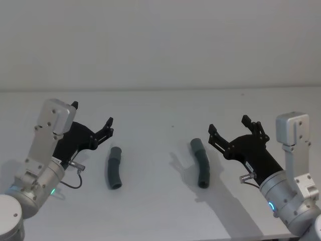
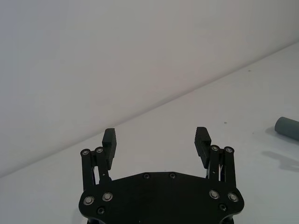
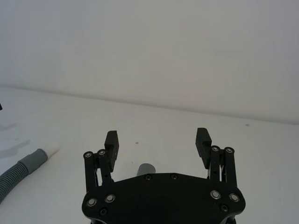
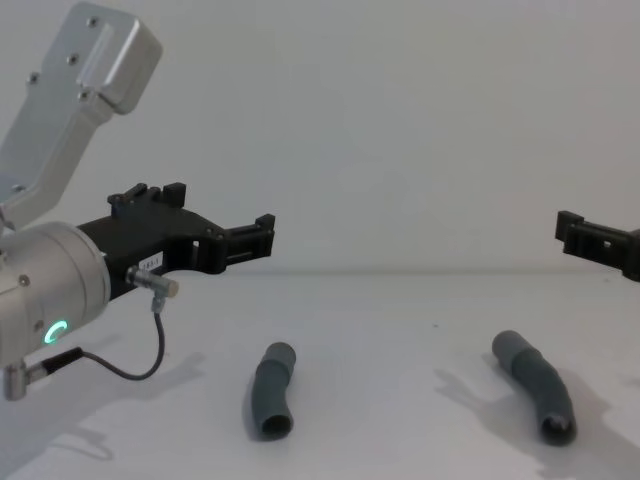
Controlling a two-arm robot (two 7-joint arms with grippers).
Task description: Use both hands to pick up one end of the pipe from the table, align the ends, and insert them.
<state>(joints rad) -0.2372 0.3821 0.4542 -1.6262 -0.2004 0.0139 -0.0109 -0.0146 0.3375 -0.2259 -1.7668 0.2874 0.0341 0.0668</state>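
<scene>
Two curved dark grey ribbed pipe pieces lie apart on the white table [image 1: 150,211]. In the head view the left piece [image 1: 114,168] lies just right of my left gripper [image 1: 93,114], which hovers open and empty above the table. The right piece [image 1: 200,161] lies just left of and below my right gripper [image 1: 228,124], also open and empty. The right wrist view shows open fingers [image 3: 111,140], a grey pipe end [image 3: 147,169] under the gripper, and farther off a piece [image 3: 18,170] with a grey tip [image 3: 50,150]. The left wrist view shows my open gripper [image 2: 156,137] and one pipe end [image 2: 287,127].
A plain white wall [image 1: 160,40] rises behind the table's back edge. The chest view shows both pieces [image 4: 272,390] [image 4: 535,385] lying flat, with bare table between them and around them.
</scene>
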